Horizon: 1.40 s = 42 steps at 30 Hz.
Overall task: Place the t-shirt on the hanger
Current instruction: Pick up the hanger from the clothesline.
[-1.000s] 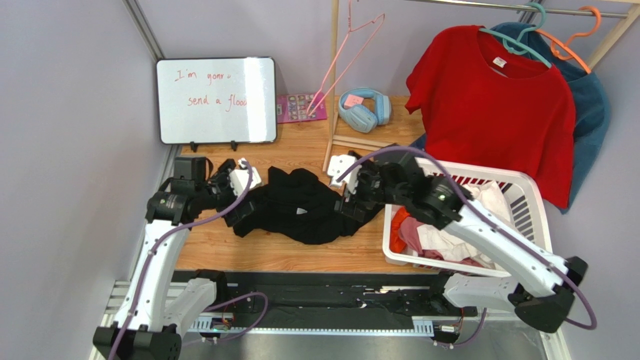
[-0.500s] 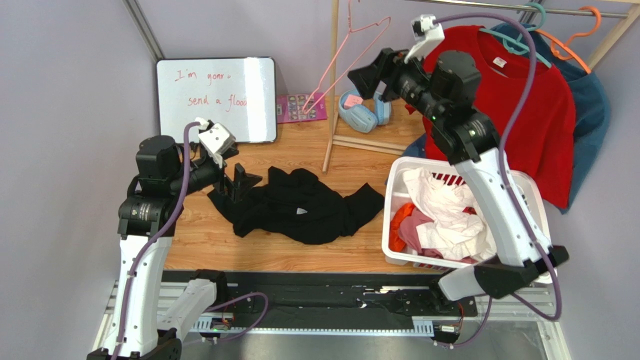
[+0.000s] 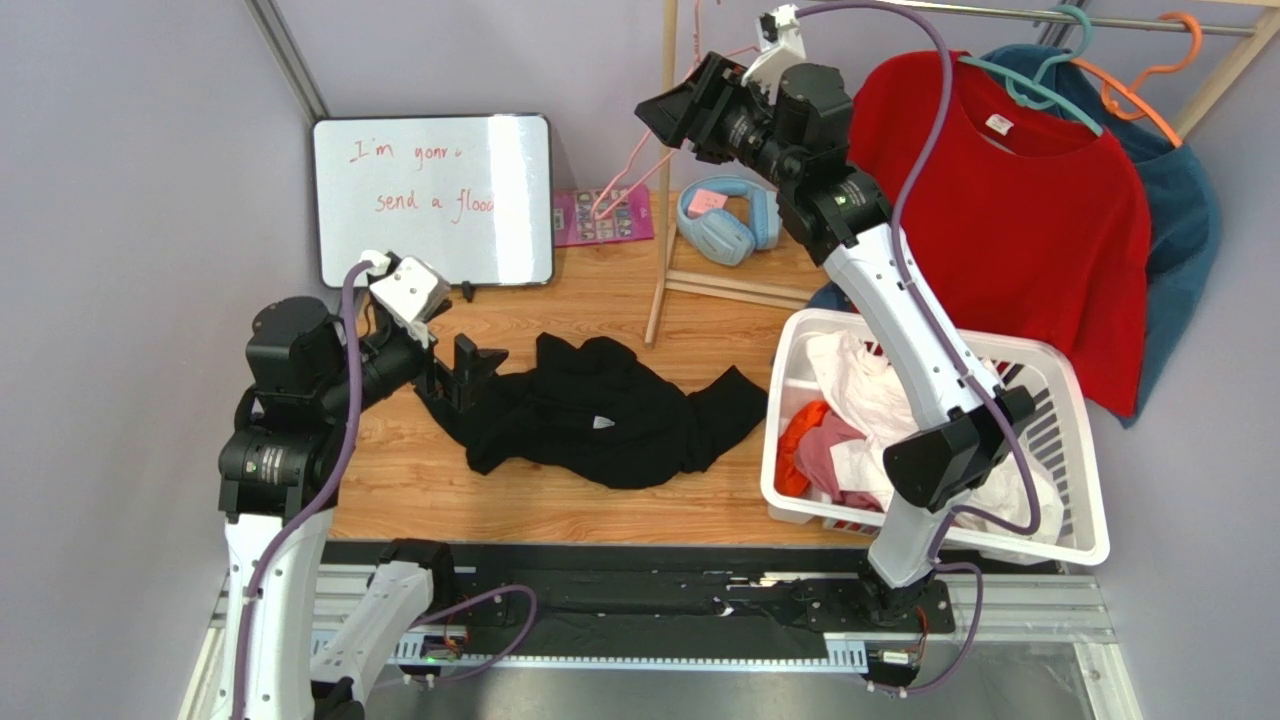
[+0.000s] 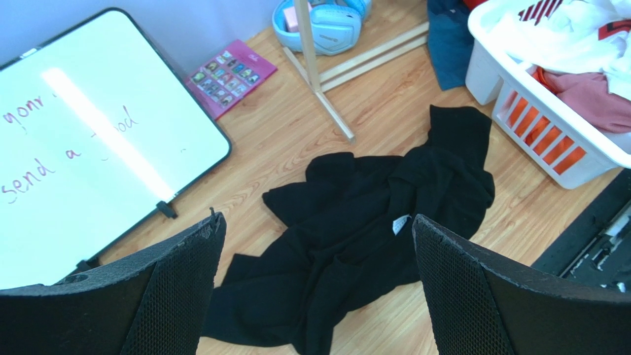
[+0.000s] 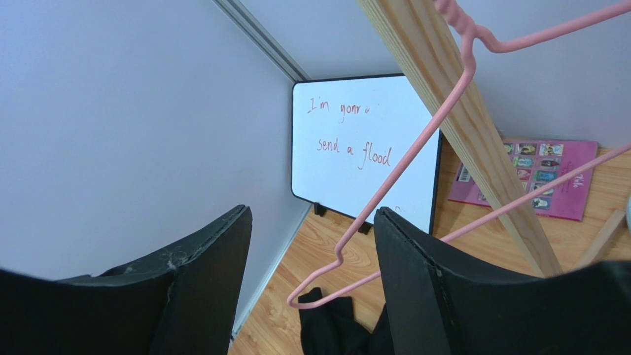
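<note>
The left gripper has its jaws spread as wide as they go and holds nothing; it hangs over the left end of the t-shirt, which lies crumpled on the desk between the whiteboard and the white laundry basket. The right gripper is raised high at the far side, jaws apart, beside the hanger that hangs by the wooden rack post. Its wrist view shows what the top view does not – the lower bend of the hanger lies in the gap between the two jaws of the right gripper, though whether the wire touches either one is hard to tell. The left wrist view, with the left gripper framing it, shows the t-shirt with its white neck label turned up – only a pale speck from above. The hanger's hook is cut off at the top of the right wrist view.
</note>
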Each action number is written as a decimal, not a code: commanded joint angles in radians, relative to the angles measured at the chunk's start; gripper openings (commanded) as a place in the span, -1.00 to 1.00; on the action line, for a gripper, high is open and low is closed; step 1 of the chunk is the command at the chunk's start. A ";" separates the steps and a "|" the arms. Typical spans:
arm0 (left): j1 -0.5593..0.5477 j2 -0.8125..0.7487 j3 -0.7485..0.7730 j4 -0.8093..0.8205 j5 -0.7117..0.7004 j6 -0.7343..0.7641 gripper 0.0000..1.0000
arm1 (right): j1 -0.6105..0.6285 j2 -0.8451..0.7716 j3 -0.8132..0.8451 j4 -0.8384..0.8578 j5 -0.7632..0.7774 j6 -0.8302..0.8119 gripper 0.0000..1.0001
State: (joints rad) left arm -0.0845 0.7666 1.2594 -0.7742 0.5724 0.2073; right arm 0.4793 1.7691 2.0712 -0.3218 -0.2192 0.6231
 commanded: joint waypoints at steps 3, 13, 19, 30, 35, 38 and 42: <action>0.003 -0.032 0.012 -0.005 -0.037 0.006 0.99 | 0.004 0.069 0.061 0.115 -0.008 0.090 0.30; 0.003 -0.029 0.008 0.003 -0.037 0.000 0.99 | 0.004 0.101 0.006 0.193 -0.022 0.130 -0.31; 0.003 -0.032 0.006 0.003 -0.029 0.018 0.99 | 0.001 0.046 -0.051 0.220 -0.011 0.113 -0.91; 0.003 -0.020 0.012 0.013 -0.005 0.027 0.98 | -0.031 -0.008 -0.109 0.257 -0.011 0.052 -1.00; 0.003 -0.015 0.008 0.007 0.015 0.035 0.99 | -0.042 -0.026 -0.129 0.290 -0.035 -0.028 -1.00; 0.003 -0.010 0.008 0.009 0.026 0.035 0.98 | -0.045 -0.040 -0.141 0.294 -0.080 -0.056 -1.00; 0.003 -0.006 0.008 0.009 0.041 0.030 0.99 | -0.044 -0.063 -0.167 0.308 -0.147 -0.094 -1.00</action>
State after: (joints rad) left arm -0.0845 0.7525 1.2594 -0.7815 0.5781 0.2298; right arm 0.4313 1.7847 1.9175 -0.1173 -0.2817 0.6106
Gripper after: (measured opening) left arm 0.992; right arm 0.009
